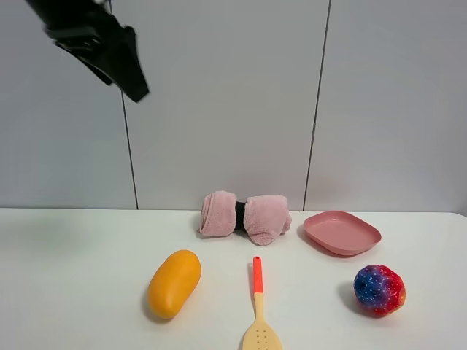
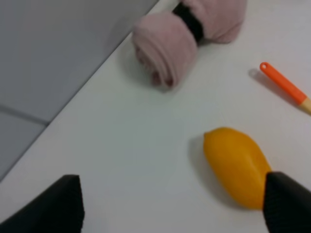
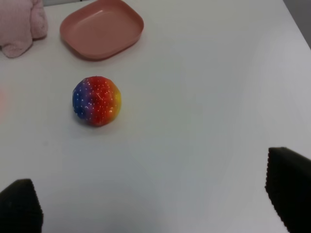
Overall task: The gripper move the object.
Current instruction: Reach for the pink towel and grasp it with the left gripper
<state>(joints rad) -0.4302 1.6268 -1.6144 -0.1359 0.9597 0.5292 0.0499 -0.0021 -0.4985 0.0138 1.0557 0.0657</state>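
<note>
Pink fluffy towel (image 1: 245,215) looks soft, light; best pinched at its dark band (image 1: 240,214). Left end effector (image 2: 177,206) gapes, empty.

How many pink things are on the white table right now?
2. The fluffy dusty-pink rolled towel lies at the back; the smooth pink plate sits to its right in the high view, apart from it. Nothing seems hidden.

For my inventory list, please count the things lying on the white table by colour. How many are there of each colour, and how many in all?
Pink: 2 (rolled towel, plate)
Orange: 1 (oval fruit)
Orange and beige: 1 (spatula)
Multicoloured: 1 (ball)
Total: 5
</note>
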